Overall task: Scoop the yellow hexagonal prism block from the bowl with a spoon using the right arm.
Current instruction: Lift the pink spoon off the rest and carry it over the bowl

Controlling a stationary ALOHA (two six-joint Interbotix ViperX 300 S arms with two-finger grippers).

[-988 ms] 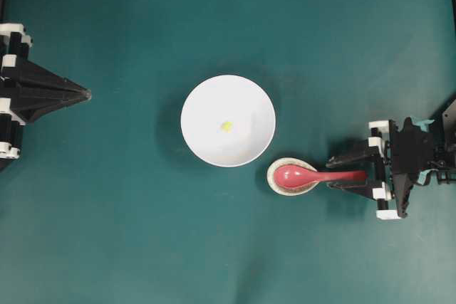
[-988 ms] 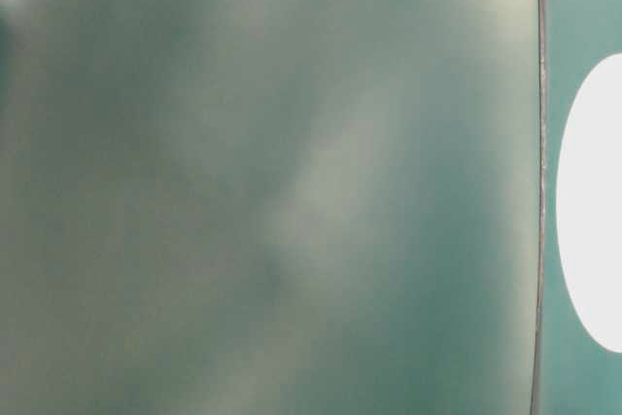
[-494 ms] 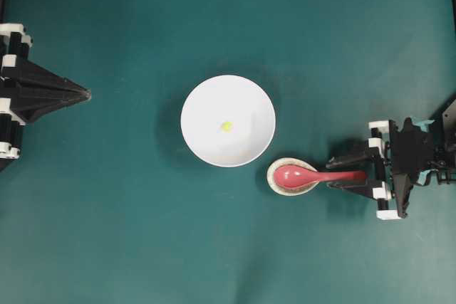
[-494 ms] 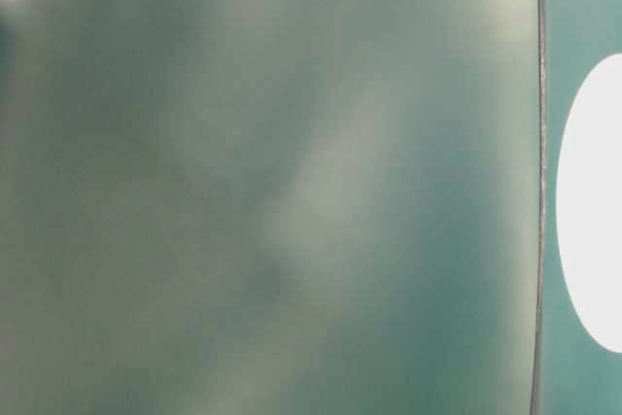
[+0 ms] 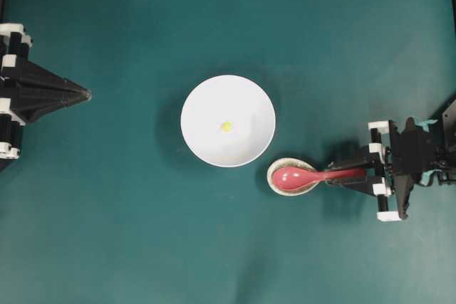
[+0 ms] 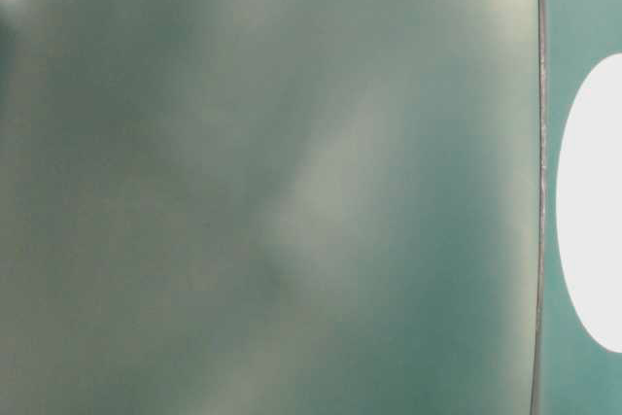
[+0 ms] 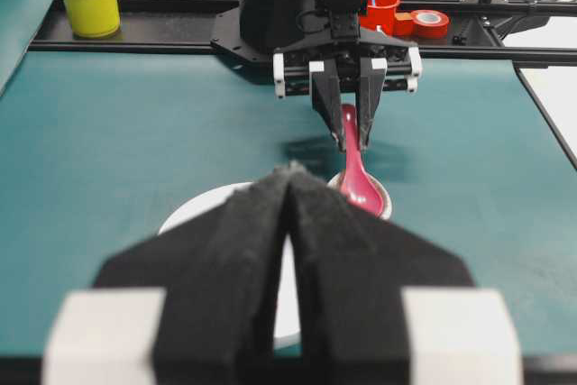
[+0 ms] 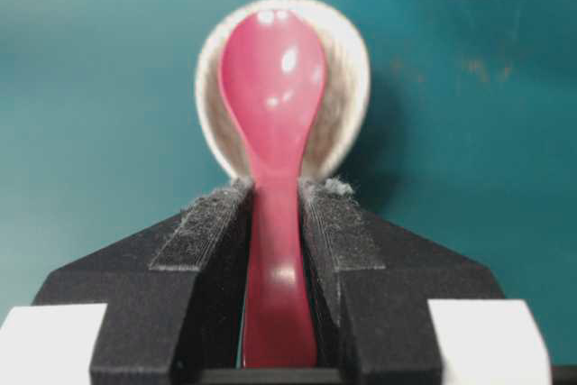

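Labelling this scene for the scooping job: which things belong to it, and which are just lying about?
Job: yellow hexagonal prism block; bowl; spoon; right gripper, around the spoon's handle.

Lying about: speckled dish under the scoop; yellow cup; red tape roll.

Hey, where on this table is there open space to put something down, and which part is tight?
Bare green cloth lies between the left gripper and the bowl, and along the far and near edges of the table. It is crowded on the right: the small speckled dish sits beside the bowl, holding the spoon, whose handle sits between the right gripper's pads.
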